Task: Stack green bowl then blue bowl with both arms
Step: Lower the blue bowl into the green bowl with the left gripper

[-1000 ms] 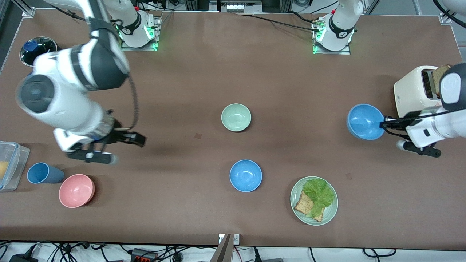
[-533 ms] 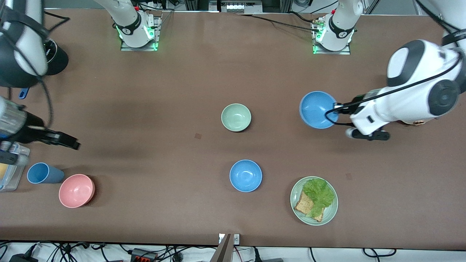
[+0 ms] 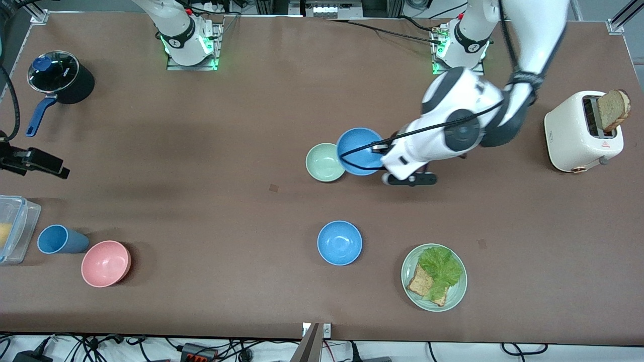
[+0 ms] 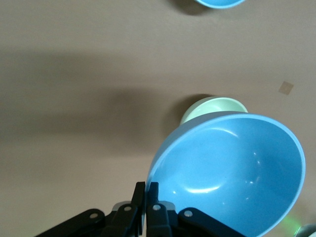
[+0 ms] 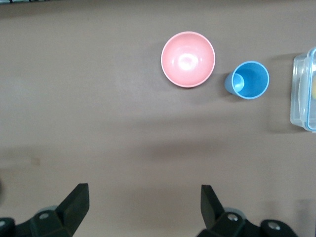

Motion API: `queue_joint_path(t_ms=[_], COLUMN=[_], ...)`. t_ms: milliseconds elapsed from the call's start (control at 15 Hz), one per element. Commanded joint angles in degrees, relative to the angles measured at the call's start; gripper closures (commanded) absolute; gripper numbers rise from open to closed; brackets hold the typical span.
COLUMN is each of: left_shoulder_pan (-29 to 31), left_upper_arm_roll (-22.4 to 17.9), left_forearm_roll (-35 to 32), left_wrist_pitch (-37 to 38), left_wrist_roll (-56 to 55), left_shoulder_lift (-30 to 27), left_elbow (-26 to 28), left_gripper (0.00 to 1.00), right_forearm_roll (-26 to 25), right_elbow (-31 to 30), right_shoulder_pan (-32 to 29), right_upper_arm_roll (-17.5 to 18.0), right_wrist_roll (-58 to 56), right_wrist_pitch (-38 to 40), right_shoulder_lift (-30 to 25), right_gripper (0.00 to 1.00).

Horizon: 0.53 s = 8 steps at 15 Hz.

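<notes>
Right now our left gripper (image 4: 146, 195) has its fingers (image 4: 152, 197) clenched on the rim of the blue bowl (image 3: 358, 151), one finger inside the rim and one outside. We carry that bowl tilted in the air, over the counter (image 3: 251, 125) and partly over the green bowl (image 3: 325, 162); in the front view its edge covers the green bowl's rim on the side toward the left arm's end of the counter. In our left wrist view the green bowl (image 4: 212, 107) peeks out from under the held blue bowl (image 4: 232, 168), well apart from the fingers, with only part of the blue bowl between them. The green bowl sits upright on the counter near its middle.

Our right gripper (image 5: 143, 197) hangs with its fingers (image 5: 76, 197) spread apart and nothing between them, over the counter at the right arm's end; the right arm waits there. Under it we see the pink bowl (image 5: 188, 59) and, just beside it, the blue cup (image 5: 249, 80) standing upright, with a clear container (image 5: 303, 91) near the cup.

A second blue bowl (image 3: 339, 243) sits nearer the front camera than the green bowl. Beside it, toward the left arm's end, we see a green plate (image 3: 455, 296) with lettuce and toast.
</notes>
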State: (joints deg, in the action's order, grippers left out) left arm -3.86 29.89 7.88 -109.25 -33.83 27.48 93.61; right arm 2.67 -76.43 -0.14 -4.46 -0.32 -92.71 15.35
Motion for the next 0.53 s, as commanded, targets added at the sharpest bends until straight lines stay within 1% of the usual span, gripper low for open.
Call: queue_joint_path(t_ms=[0, 200, 267, 333, 467], left_shoulder_pan=[-3.86, -5.71, -6.24, -6.34, -6.95], left_upper_arm_roll=[-0.45, -0.27, -0.36, -0.36, -0.45], left_forearm_roll=[-1.55, -5.5, -5.51, -5.59, -5.77], left_wrist_pitch=[-2.54, -5.18, -5.44, -6.14, -7.29], left_wrist_roll=[-3.17, -3.44, -3.44, -3.44, -3.53], left_shoulder_lift=[3.18, 6.26, 6.53, 7.23, 7.84], left_elbow=[-0.71, -0.8, -1.06, -1.06, -1.06], left_gripper=[0.99, 0.99, 0.99, 0.99, 0.99], right_forearm_roll=[-1.27, -1.35, -1.7, -2.14, -2.58], right_elbow=[-7.64, -20.38, -23.03, -24.54, -24.9], right_shoulder_pan=[-0.57, -0.74, -0.74, -0.74, -0.66], right_upper_arm_roll=[1.12, 1.03, 1.03, 1.03, 1.03], right_wrist_roll=[0.24, -0.55, -0.73, -0.82, -0.82], right_wrist_pitch=[-0.62, -6.85, -7.91, -8.62, -8.63], right_shoulder_lift=[-5.84, -14.18, -16.21, -17.27, -17.64], right_gripper=[0.0, 0.0, 0.0, 0.0, 0.0])
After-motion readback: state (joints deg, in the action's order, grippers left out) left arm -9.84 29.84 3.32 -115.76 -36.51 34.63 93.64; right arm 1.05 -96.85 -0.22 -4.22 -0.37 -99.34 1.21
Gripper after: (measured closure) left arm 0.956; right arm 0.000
